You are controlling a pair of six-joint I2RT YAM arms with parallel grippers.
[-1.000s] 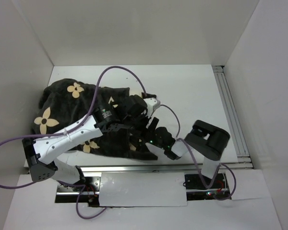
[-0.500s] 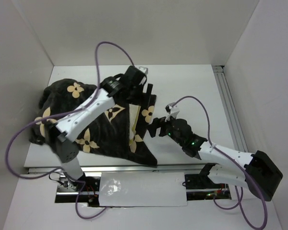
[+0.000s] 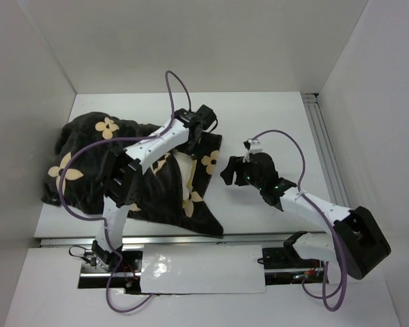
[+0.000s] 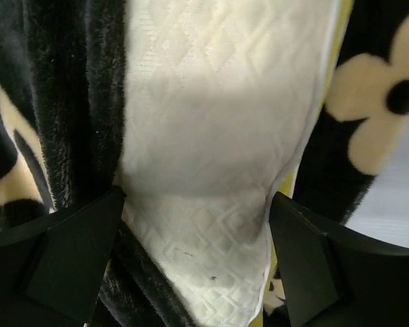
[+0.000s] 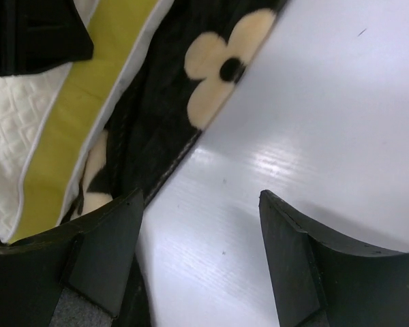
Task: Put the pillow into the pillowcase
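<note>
On the left half of the surface (image 3: 273, 116), the pillow (image 3: 184, 169) was found lying mostly inside the pillowcase (image 3: 88, 170). Only a narrow cream strip with its pale yellow edge was exposed at the mouth of the sack, which was turned toward the right. In the left wrist view, the quilted pillow (image 4: 211, 136) was framed by dark plush folds of the pillowcase (image 4: 61, 102). The left gripper (image 3: 198, 136) was poised over that mouth, its fingers spread wide on either side of the pillow and nothing clamped between them (image 4: 198, 266); contact with the fabric could not be made out. The right gripper (image 3: 228, 170) was held just beside the flowered edge of the pillowcase (image 5: 157, 116), over bare surface (image 5: 313, 102), its fingers likewise parted wide and nothing grasped (image 5: 201, 252)
</note>
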